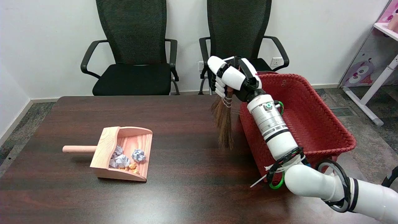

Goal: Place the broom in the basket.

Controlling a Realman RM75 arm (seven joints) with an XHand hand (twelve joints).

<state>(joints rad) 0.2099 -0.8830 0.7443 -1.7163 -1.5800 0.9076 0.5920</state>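
My right hand (pixel 232 76) grips the handle of a small straw broom (pixel 224 121) and holds it up in the air. The brown bristles hang down, tips just above the dark table, a little left of the basket's left wall. The red woven basket (pixel 323 102) stands at the table's right side, and my forearm crosses in front of its left wall. Most of the broom's handle is hidden inside the fingers.
A wooden dustpan (pixel 124 152) with crumpled paper balls (pixel 130 157) lies on the table (pixel 186 186) at left, its handle pointing left. Two black office chairs (pixel 133 53) stand behind the table. A white shelf stands at far right.
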